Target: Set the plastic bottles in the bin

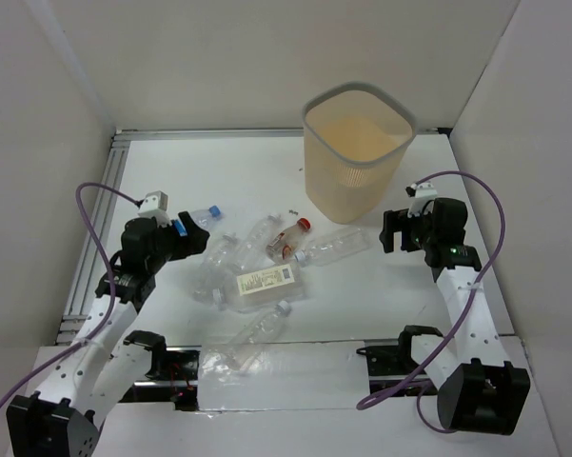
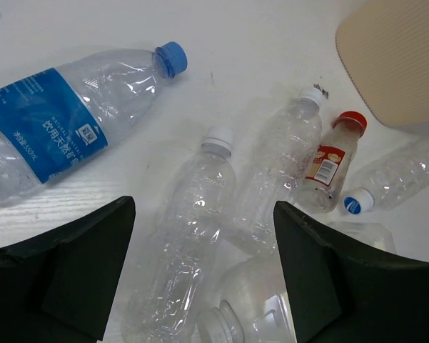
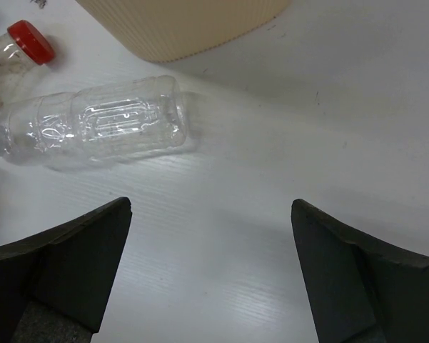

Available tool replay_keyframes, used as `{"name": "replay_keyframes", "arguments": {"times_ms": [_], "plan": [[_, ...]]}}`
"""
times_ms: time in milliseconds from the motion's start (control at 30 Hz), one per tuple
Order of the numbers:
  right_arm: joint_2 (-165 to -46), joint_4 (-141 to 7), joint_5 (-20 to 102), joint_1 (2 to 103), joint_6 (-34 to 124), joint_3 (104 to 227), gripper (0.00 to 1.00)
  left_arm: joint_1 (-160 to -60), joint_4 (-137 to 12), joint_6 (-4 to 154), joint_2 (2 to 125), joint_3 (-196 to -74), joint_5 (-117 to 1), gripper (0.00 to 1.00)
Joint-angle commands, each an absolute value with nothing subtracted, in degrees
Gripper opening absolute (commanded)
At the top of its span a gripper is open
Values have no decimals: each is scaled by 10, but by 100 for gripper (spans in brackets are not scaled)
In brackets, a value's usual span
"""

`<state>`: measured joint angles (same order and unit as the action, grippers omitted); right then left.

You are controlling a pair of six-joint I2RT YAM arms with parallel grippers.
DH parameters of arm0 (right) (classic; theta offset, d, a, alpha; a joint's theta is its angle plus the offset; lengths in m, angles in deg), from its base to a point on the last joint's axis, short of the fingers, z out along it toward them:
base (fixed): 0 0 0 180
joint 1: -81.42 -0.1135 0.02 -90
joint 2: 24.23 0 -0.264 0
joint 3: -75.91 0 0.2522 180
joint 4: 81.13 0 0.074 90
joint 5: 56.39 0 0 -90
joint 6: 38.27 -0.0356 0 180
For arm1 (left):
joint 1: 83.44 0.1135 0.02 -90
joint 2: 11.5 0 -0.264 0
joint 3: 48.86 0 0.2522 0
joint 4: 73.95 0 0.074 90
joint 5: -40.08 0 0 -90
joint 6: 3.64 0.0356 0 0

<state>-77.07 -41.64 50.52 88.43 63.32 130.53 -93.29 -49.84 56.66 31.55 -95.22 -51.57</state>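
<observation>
Several clear plastic bottles lie in a loose pile mid-table. They include a blue-labelled, blue-capped one [image 1: 198,218], a red-capped one [image 1: 287,238], one with a big white label [image 1: 265,283] and one lying toward the bin [image 1: 338,246]. The beige bin [image 1: 357,152] stands upright at the back right. My left gripper [image 1: 192,243] is open and empty, hovering over a white-capped clear bottle [image 2: 193,236] at the pile's left side. My right gripper [image 1: 390,233] is open and empty, above bare table just right of the clear bottle [image 3: 107,125] beside the bin's base [image 3: 185,25].
One more clear bottle lies near the front edge [image 1: 262,328], between the arm bases. White walls enclose the table on the left, back and right. A metal rail [image 1: 100,219] runs along the left edge.
</observation>
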Motion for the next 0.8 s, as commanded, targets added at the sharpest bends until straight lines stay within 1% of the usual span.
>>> {"name": "replay_keyframes", "arguments": {"times_ms": [0,100,200,333,400,467,500,567,600,633,667,700,733,767], "plan": [[-752,-446,529,886,649,1316,100,-931,-496,581,326,-981,-506,91],[-752,-424,573,892,691,1316,100,-931,-491,575,326,-981,-506,91],[-752,-386,652,892,754,1326,100,-931,-484,570,326,-981,-501,91],[-757,-385,639,897,749,1326,100,-931,-479,570,315,-981,-496,91],[-757,-371,638,897,780,1326,100,-931,-479,570,315,-987,-496,95],[-751,-335,663,897,817,1332,100,-931,-474,570,315,-987,-501,97],[-751,-319,702,897,864,1332,100,-931,-467,565,315,-992,-506,100],[-745,-268,745,897,917,1338,100,-931,-461,565,315,-992,-512,100],[-736,-249,784,897,989,1338,92,-931,-455,565,315,-997,-519,100],[-721,-223,797,897,1025,1338,84,-931,-450,565,315,-1003,-528,100],[-714,-213,806,897,1056,1330,75,-931,-450,565,315,-1003,-533,100],[-706,-206,812,897,1114,1325,62,-936,-445,565,320,-1011,-546,100],[-689,-200,818,891,1143,1319,53,-936,-445,565,320,-1019,-553,100],[-682,-193,818,891,1173,1312,56,-943,-445,570,320,-1019,-562,100]]}}
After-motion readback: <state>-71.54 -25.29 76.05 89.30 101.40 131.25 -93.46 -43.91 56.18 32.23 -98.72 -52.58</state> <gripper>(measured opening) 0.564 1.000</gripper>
